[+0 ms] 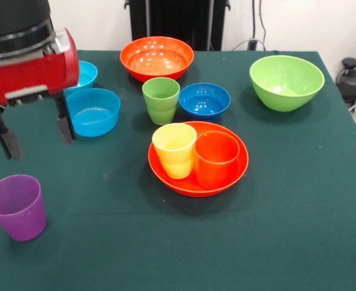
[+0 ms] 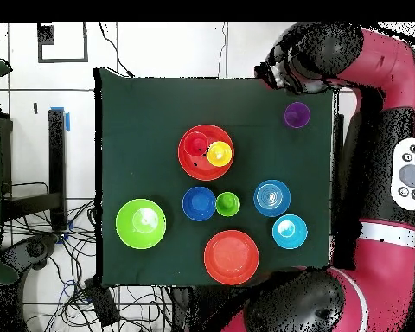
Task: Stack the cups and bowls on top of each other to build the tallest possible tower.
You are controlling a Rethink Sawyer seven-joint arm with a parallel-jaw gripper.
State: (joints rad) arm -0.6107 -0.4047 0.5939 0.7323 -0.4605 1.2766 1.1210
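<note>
My gripper (image 1: pixel 36 136) hangs open and empty at the left, above and slightly in front of the purple cup (image 1: pixel 17 206), which stands alone near the front left. A yellow cup (image 1: pixel 174 148) and an orange cup (image 1: pixel 216 157) stand upright side by side inside a large orange bowl (image 1: pixel 172 185) at the centre. The green cup (image 1: pixel 161 100) stands behind it, next to the small dark blue bowl (image 1: pixel 204 100). In the overhead view the purple cup (image 2: pixel 296 114) sits just below the arm's wrist.
A light blue bowl (image 1: pixel 93 111) sits just right of my gripper, and a second one (image 1: pixel 86 74) is partly hidden behind the arm. The other large orange bowl (image 1: pixel 157 57) is at the far middle. The lime green bowl (image 1: pixel 286 82) is at the far right.
</note>
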